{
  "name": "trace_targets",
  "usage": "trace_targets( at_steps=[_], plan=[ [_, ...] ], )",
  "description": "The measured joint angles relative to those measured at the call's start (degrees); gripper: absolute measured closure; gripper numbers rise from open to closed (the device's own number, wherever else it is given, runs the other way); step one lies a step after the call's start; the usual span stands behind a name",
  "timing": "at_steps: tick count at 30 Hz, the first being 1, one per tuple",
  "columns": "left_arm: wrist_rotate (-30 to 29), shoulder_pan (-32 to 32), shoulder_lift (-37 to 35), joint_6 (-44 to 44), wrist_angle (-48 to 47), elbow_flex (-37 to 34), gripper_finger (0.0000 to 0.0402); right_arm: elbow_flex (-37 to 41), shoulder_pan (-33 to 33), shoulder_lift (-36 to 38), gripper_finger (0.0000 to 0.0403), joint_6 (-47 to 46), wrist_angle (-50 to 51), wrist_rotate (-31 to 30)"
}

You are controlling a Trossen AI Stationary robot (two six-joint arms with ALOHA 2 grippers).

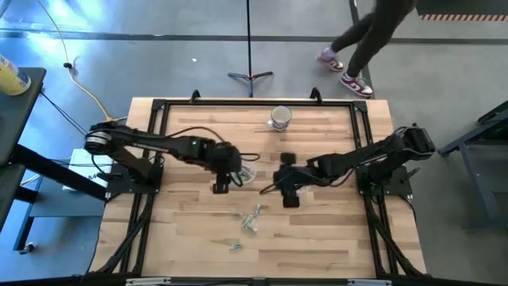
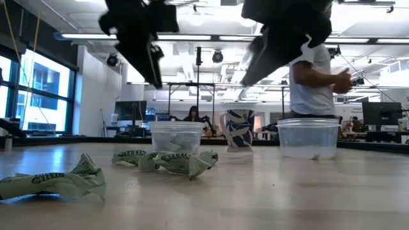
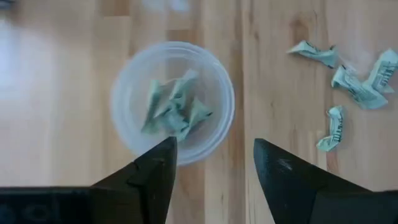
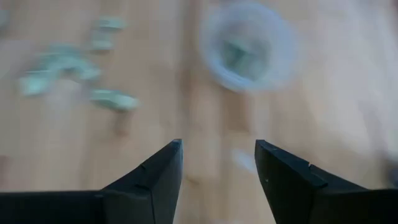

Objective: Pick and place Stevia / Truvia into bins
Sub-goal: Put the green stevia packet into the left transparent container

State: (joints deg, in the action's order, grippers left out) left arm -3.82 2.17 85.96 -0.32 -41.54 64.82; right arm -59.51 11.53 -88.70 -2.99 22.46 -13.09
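Several crumpled pale green and white packets point(image 1: 251, 219) lie loose on the wooden table, also in the low view point(image 2: 167, 160). A round clear cup point(image 3: 173, 102) holds several packets. It stands just beyond my left gripper point(image 3: 214, 146), which is open, empty and above the table point(image 1: 221, 184). My right gripper point(image 4: 217, 146) is open and empty too, hovering near the table's middle point(image 1: 290, 195). A clear cup point(image 4: 249, 46) with a packet inside lies ahead of it. The low view shows two clear cups point(image 2: 176, 137) point(image 2: 308, 138) standing on their bases.
A blue-and-white patterned jar point(image 1: 279, 117) stands near the table's far edge, between the cups in the low view point(image 2: 238, 137). Loose packets point(image 3: 367, 78) lie beside the left cup. A person point(image 1: 361, 44) walks beyond the far edge. Bare wood lies toward the near left and right corners.
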Motion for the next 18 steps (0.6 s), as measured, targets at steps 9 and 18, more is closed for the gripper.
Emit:
trace_targets(
  at_steps=[9, 18],
  plan=[
    [-10.7, 14.5, -7.3, -19.4, -6.7, -5.1, 0.0196, -2.8, 1.9, -12.8, 0.0210, 1.8, -9.9, 9.5],
    [-13.8, 25.9, -10.0, -39.0, -6.8, -12.1, 0.0189, -12.3, 6.8, -22.1, 0.0210, 14.0, -7.4, 7.2]
  ],
)
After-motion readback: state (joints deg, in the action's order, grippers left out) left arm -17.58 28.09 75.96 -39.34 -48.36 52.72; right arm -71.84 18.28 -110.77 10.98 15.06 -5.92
